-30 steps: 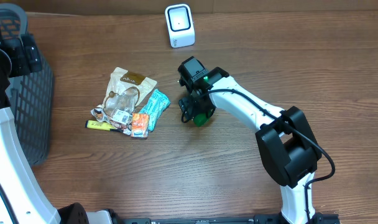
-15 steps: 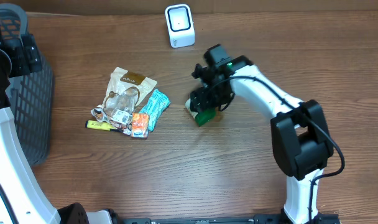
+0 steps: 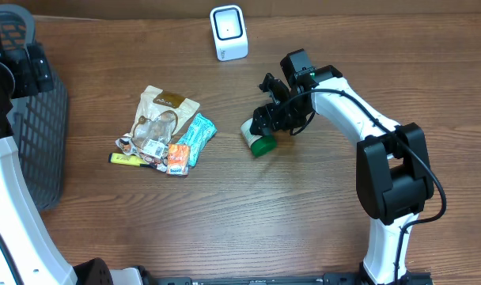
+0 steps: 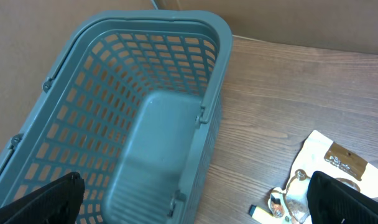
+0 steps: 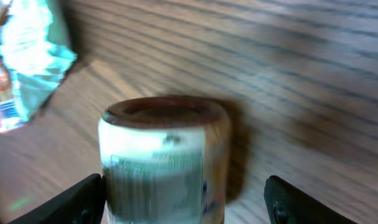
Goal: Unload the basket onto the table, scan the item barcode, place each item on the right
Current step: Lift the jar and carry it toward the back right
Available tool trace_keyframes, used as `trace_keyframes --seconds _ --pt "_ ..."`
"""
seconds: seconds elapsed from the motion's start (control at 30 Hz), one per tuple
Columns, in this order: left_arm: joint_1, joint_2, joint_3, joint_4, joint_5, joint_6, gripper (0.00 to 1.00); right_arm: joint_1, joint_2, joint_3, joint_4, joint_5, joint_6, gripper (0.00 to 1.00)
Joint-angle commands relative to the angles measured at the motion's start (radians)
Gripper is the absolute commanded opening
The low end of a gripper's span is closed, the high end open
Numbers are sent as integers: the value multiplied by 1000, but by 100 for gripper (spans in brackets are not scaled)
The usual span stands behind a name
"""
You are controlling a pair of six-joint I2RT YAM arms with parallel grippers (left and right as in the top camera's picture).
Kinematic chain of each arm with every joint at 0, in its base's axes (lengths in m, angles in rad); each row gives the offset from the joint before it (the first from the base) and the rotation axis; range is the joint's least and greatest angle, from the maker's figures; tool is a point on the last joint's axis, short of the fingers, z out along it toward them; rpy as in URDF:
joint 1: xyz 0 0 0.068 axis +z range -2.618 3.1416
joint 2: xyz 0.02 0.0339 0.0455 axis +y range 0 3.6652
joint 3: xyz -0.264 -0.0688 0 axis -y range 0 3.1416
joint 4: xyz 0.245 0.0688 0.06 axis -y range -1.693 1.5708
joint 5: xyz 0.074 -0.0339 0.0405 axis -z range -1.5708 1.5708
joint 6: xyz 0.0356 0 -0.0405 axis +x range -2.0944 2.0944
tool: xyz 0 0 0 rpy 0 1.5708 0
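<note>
The item, a small jar [image 3: 258,139] with a green cap and a white label, lies on the wooden table just front-left of my right gripper [image 3: 277,119]. In the right wrist view the jar [image 5: 164,158] is blurred. It sits between the fingers of my right gripper [image 5: 192,202], against the left one, with a wide gap to the right one. The jaws stand open. A white barcode scanner [image 3: 228,32] stands at the back middle. My left gripper [image 4: 192,202] hangs open over the grey basket [image 4: 83,93], holding nothing.
A pile of snack packets [image 3: 165,131] lies left of the jar, and its teal wrapper [image 5: 33,62] also shows in the right wrist view. The grey mesh basket [image 3: 35,127] stands at the left table edge under the left arm.
My right arm has moved right and back, away from the packet pile. Its jaws have widened around the jar. The left arm has not moved.
</note>
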Motion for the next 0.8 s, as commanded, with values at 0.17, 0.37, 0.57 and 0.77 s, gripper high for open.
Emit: trace_keyframes --seconds 0.17,0.37,0.57,0.77 --pt "5 5 5 3 -6 14 100 -88 30 -10 14 136 -5 84" --pt "5 5 5 3 -6 14 100 -103 30 -9 13 132 -5 84" --pt "5 5 5 3 -6 14 100 -85 30 -8 -3 117 -1 86" --pt "5 5 5 3 -5 14 100 -85 30 -8 -13 122 53 84"
